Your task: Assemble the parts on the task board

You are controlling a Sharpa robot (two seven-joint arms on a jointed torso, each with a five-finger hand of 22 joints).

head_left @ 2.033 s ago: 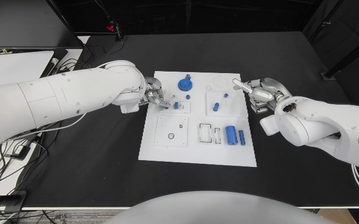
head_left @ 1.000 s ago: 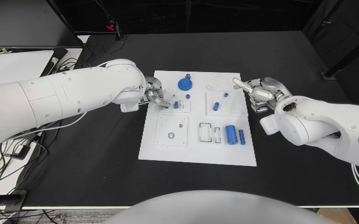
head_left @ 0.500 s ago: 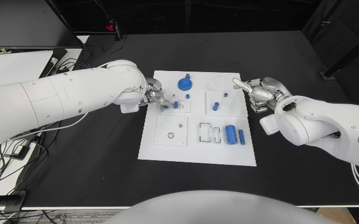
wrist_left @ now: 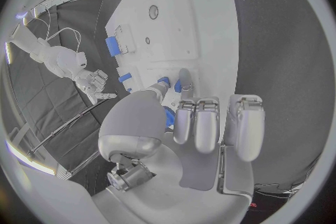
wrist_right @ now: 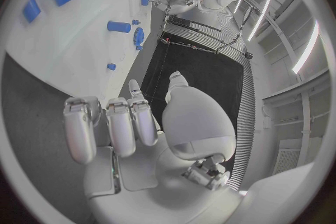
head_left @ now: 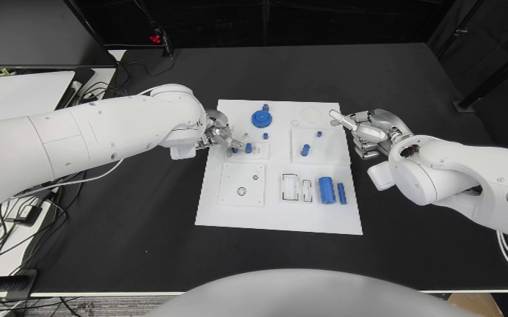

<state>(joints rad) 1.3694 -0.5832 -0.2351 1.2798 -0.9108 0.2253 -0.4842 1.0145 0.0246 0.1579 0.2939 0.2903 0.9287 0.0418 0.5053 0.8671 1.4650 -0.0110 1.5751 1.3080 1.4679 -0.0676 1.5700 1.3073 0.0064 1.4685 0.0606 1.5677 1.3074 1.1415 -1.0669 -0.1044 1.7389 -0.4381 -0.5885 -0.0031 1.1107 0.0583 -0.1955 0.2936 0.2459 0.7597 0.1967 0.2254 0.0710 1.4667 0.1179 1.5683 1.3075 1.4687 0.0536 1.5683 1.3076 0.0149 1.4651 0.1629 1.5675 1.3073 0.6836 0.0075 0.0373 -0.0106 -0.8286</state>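
**A:** What takes up most of the scene?

**B:** A black table [head_left: 127, 214] seen from above, with the white task board [head_left: 280, 214] lying at its middle. Two white arms reach in from either side, each ending in a silver hand at the board's far half.

**A:** What are the hands doing?

**B:** The left hand [head_left: 219, 135] sits over the board's left edge, open and empty, thumb and fingertip just above the small blue pegs [wrist_left: 165, 83], close to the board's surface. The right hand [head_left: 363, 130] hovers at the board's right edge; its fingers lie side by side, the thumb held apart, nothing in its grasp.

**A:** And the parts?

**B:** A round blue gear [head_left: 261, 119] stands at the far middle. A short blue pin [head_left: 305, 150] lies right of centre. Nearer the robot, a blue cylinder [head_left: 326, 187] and a slimmer blue bar [head_left: 340, 194] lie side by side.
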